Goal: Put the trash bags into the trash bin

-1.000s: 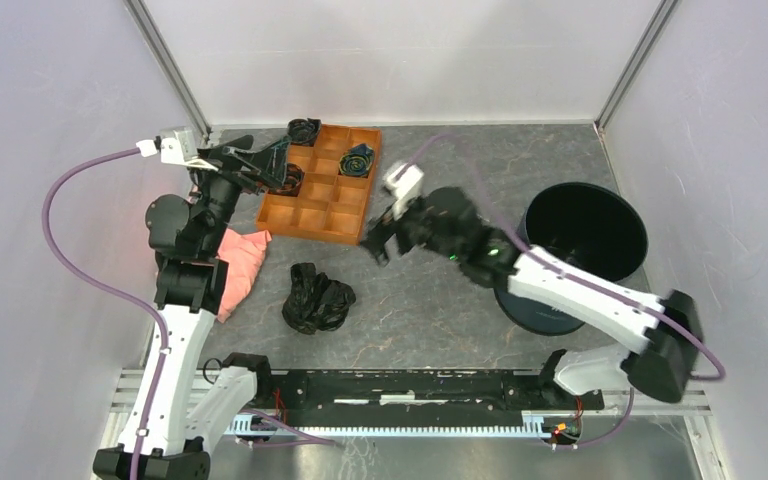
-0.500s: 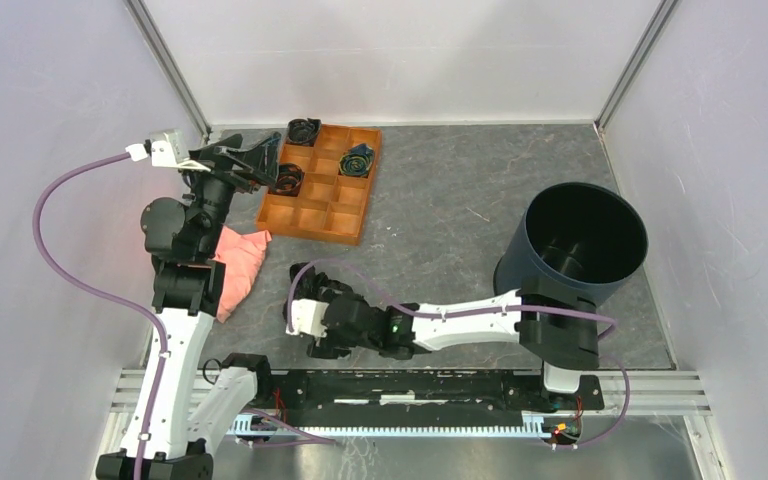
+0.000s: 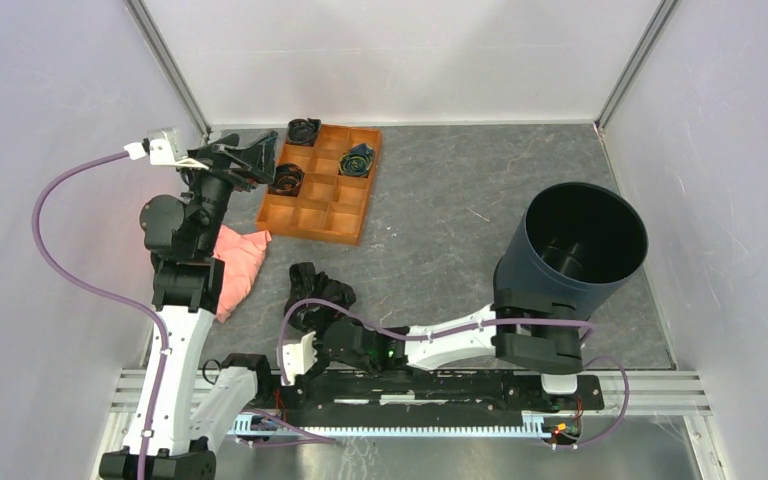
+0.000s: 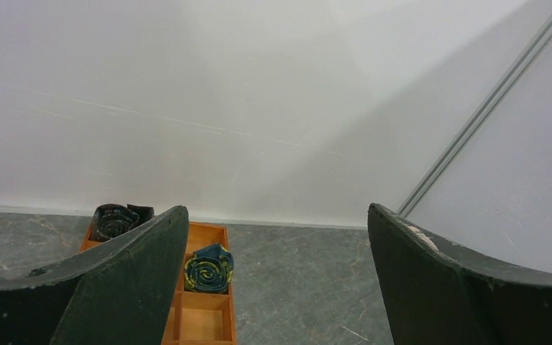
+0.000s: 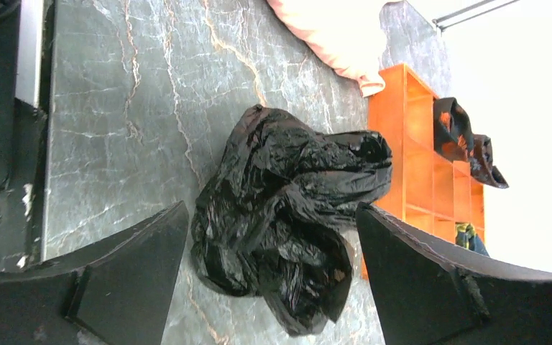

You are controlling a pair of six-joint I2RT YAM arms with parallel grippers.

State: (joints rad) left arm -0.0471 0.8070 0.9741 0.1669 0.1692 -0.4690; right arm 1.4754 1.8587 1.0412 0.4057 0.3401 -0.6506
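Observation:
The trash bag is a crumpled glossy black heap on the grey table, left of centre. In the right wrist view the bag lies just ahead of and between my open fingers. My right gripper is low at the bag's near side, open and holding nothing. The navy trash bin stands upright at the right, its mouth open. My left gripper is open and empty, raised over the left edge of the orange tray.
An orange compartment tray at the back left holds small spiral rolls. A pink cloth lies left of the bag. White walls enclose the table.
My right arm has swung from beside the tray down to the near edge and now points its open gripper at the bag from the near side. The left gripper has barely moved.

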